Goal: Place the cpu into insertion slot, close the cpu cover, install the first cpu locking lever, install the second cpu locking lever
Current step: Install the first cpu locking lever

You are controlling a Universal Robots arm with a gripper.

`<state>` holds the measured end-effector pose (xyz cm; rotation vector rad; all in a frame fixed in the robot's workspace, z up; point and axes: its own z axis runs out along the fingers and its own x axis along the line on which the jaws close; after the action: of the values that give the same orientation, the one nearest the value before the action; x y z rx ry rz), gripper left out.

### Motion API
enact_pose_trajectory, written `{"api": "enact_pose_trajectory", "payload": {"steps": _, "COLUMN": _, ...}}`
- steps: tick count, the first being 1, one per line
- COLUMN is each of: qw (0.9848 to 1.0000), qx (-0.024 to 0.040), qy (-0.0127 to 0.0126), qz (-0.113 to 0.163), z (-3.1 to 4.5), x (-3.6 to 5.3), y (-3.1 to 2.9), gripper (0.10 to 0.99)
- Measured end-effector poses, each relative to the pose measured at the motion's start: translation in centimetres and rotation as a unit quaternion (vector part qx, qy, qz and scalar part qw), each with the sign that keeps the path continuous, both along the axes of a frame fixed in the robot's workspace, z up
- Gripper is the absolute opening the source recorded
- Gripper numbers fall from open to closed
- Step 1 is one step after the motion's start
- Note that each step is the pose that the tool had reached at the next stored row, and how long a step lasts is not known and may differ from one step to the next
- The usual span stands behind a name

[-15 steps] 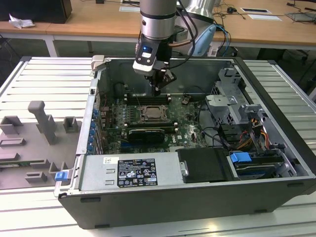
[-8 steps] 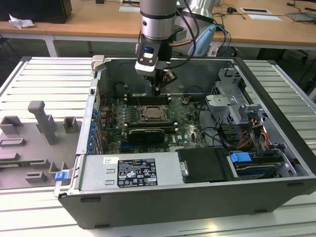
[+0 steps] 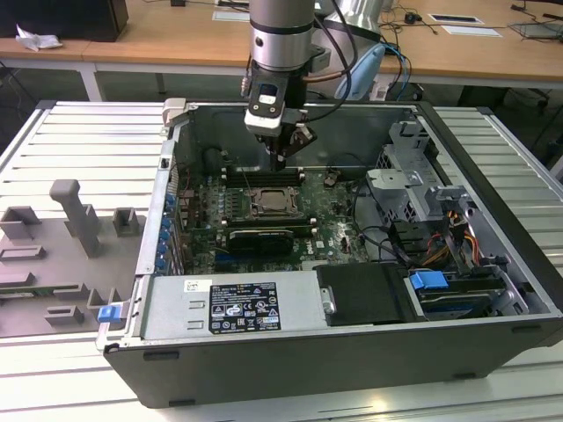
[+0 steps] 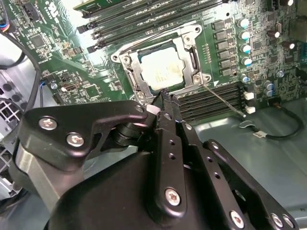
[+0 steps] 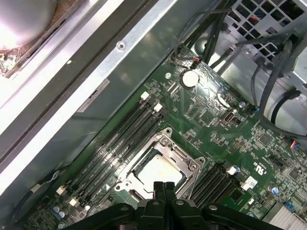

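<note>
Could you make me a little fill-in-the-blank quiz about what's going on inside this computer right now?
1. The cpu lies inside the insertion ____.
2. The cpu cover around it is a frame made of ____.
3. The gripper hangs just ____ the socket, its fingers pressed together and holding nothing.
4. The long memory slots run on ____ sides of the socket.

Missing words: slot; metal; above; both

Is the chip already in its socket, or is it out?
It is in. In both wrist views the pale chip lies flat inside the socket's metal frame, and the end effector above it carries nothing.
</note>
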<state>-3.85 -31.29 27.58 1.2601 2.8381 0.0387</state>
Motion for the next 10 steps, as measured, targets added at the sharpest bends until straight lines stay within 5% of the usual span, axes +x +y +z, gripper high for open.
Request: {"api": "enact_pose_trajectory", "payload": {"steps": 10, "qw": 0.9995, "qx": 0.0000, "qy": 0.0000, "qz": 0.031, "z": 0.00, "x": 0.00, "y": 0.00, "gripper": 0.106}}
